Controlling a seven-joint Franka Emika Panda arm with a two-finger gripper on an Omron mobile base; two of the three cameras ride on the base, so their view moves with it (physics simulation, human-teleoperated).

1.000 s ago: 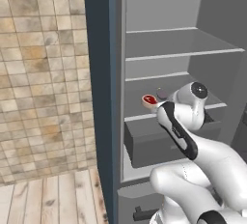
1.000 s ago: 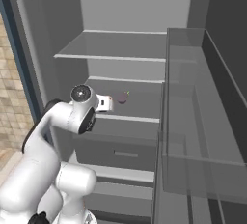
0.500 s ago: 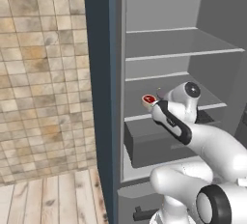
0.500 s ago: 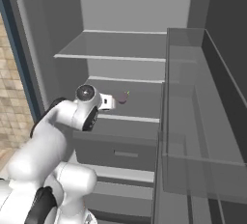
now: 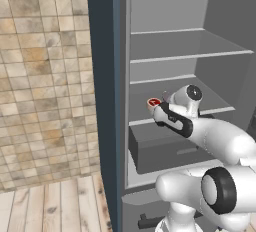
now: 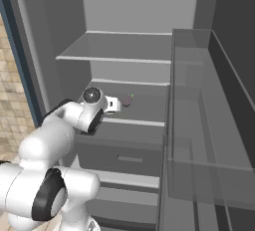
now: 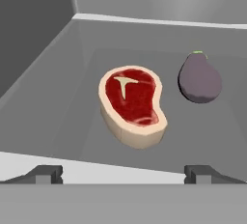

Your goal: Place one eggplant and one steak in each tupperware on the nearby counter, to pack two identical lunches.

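Note:
A raw red steak (image 7: pixel 132 105) with a pale fat rim lies on the grey fridge shelf (image 7: pixel 58 107), straight ahead of my gripper (image 7: pixel 125 175). A dark purple eggplant (image 7: pixel 199 79) rests just to its right, a little apart from it. The two fingertips (image 7: pixel 46 174) stand wide apart at the shelf's front edge, open, with nothing between them. From the left base view the steak (image 5: pixel 154 103) sits just beyond the hand (image 5: pixel 167 115). In the right base view the eggplant (image 6: pixel 127 100) lies past the hand (image 6: pixel 113 104). The tupperware and the counter are out of view.
The fridge stands open, with an upper shelf (image 5: pixel 190 56) above and a closed grey drawer (image 5: pixel 165 148) below the one I reach over. Its door with clear bins (image 6: pixel 199 125) hangs open on the right. A tiled wall (image 5: pixel 45 76) and wooden floor (image 5: pixel 55 206) lie left.
The arm has stretched forward into the fridge, bringing the hand closer to the steak. The jaws have stayed open, and the steak and eggplant have not moved.

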